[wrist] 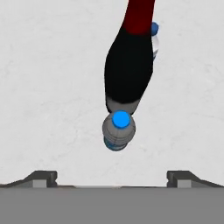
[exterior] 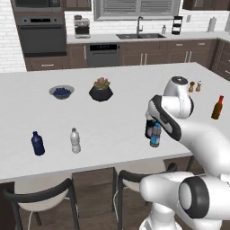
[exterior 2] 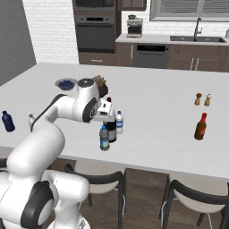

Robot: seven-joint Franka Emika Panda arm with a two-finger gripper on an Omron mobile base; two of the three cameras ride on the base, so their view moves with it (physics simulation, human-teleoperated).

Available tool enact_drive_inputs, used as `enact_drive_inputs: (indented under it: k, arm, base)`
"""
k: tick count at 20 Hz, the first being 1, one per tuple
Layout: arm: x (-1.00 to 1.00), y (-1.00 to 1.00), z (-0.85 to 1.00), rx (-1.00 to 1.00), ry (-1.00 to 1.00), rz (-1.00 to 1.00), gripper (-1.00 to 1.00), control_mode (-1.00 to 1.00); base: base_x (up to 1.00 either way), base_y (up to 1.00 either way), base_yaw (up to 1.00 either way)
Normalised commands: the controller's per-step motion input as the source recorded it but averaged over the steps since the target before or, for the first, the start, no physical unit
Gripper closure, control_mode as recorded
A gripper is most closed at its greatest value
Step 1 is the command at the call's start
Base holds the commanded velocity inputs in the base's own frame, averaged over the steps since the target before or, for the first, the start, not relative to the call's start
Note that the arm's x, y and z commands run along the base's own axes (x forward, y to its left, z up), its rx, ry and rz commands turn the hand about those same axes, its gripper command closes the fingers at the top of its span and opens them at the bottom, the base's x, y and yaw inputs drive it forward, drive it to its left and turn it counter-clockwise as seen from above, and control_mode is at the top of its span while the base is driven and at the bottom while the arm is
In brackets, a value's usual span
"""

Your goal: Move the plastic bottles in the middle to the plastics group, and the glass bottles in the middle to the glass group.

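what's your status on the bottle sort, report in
Gripper open, above blue-capped water bottle, not gripping. Dark glass bottle right behind it, second water bottle beyond. All three unsorted.

No text, brand, number or sign is showing clearly enough to be read anywhere in these pictures. The blue label on the blue-capped water bottle (exterior 2: 104,142) at the near edge of the surface (exterior 2: 152,134) is appearing as a plain band of colour, and the white label on the clear bottle (exterior: 75,143) to the left is showing no lettering.
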Motion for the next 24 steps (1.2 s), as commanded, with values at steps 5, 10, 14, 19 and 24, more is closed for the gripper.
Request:
enact_drive_inputs:
  k: [5, 10, 14, 19, 24]
  arm:
    - [0.03, -0.02, -0.15, 0.0, 0.05, 0.0, -1.0, -1.0]
    - [0.14, -0.08, -0.39, 0.0, 0.07, 0.0, -1.0, -1.0]
    - [0.19, -0.06, -0.38, 0.0, 0.0, 0.0, -1.0, -1.0]
    - [0.18, -0.03, -0.24, 0.0, 0.0, 0.0, -1.0, -1.0]
    - [0.18, 0.0, -0.17, 0.0, 0.0, 0.0, -1.0, -1.0]
  base:
    - [0.0, 0.0, 0.0]
    - [0.0, 0.0, 0.0]
    - [0.0, 0.0, 0.0]
    - [0.0, 0.0, 0.0]
    - [0.0, 0.0, 0.0]
